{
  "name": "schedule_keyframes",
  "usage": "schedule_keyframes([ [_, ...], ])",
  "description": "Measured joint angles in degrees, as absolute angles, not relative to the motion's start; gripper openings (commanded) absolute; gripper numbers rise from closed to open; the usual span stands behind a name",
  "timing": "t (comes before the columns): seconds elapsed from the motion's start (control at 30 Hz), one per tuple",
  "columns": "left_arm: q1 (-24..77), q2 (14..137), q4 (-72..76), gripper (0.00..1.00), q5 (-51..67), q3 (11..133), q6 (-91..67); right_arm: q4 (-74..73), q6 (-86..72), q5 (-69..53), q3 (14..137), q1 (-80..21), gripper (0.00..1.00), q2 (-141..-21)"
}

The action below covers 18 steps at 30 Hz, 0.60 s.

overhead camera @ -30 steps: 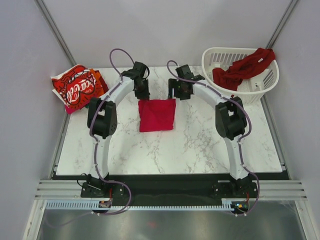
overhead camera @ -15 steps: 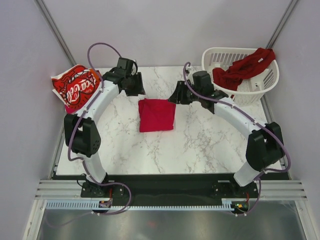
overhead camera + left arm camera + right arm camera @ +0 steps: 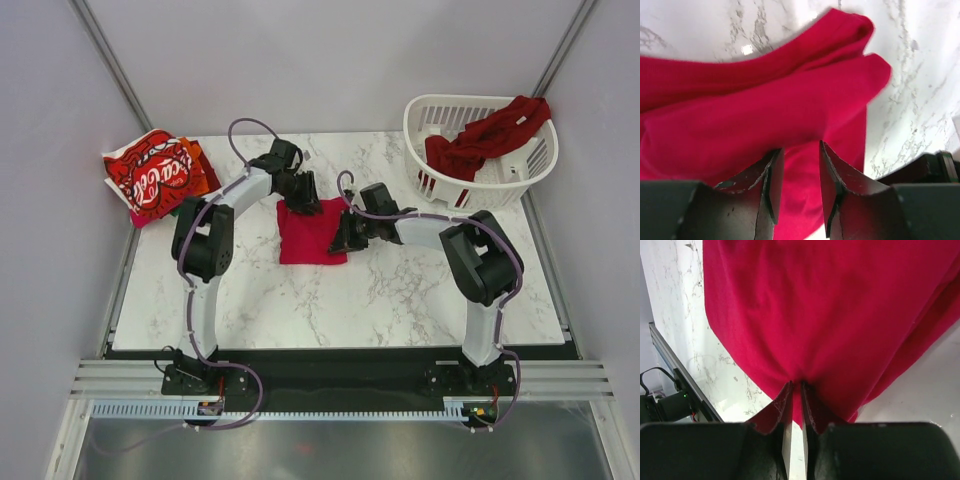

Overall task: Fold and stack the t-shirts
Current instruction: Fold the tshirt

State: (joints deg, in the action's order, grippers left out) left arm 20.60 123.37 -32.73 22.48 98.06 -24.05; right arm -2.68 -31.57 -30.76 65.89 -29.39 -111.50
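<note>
Red cloth, mid-table, from the top camera: bright red folded cloth t-shirt (image 3: pixel 310 235), roughly square, flat on the white grey-veined marble tabletop (image 3: pixel 400 290). Left gripper (image 3: pixel 305 198) sits at its far edge, right gripper (image 3: pixel 338 238) at its right edge. Red t-shirt with white Coca-Cola script (image 3: pixel 150 178) tops a pile at the far-left corner. Dark red crumpled t-shirt (image 3: pixel 488 132) drapes over the white slatted plastic basket (image 3: pixel 440 182), far right.

Left wrist view: black fingers (image 3: pixel 771 182) apart, smooth red folds just beyond the tips and showing through the gap.

Right wrist view: fingers (image 3: pixel 781 407) nearly together, clamped on the shirt's edge; cloth puckers at the tips.
</note>
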Motion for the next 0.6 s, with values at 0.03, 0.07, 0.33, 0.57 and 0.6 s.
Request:
schedule_keyframes([
  [0.03,20.6,124.7,-32.7,0.40,22.7,98.7,-24.2,-2.3,-31.5,-31.1,65.7,-29.4,0.20,-111.8],
  [0.07,20.6,126.0,-32.5,0.40,22.8,99.5,-24.3,-2.1,-31.5,-31.4,65.5,-29.4,0.20,-111.8],
  [0.33,19.8,133.4,-32.8,0.40,24.5,107.6,-24.9,4.2,-31.2,-34.0,58.3,-29.2,0.25,-110.9],
  [0.57,16.9,135.7,-32.5,0.40,26.2,111.4,-25.7,8.3,-32.9,-37.2,49.8,-29.5,0.29,-107.1],
  [0.6,16.3,135.7,-32.6,0.41,26.2,111.9,-25.7,8.4,-33.0,-37.3,48.7,-29.8,0.32,-106.1],
])
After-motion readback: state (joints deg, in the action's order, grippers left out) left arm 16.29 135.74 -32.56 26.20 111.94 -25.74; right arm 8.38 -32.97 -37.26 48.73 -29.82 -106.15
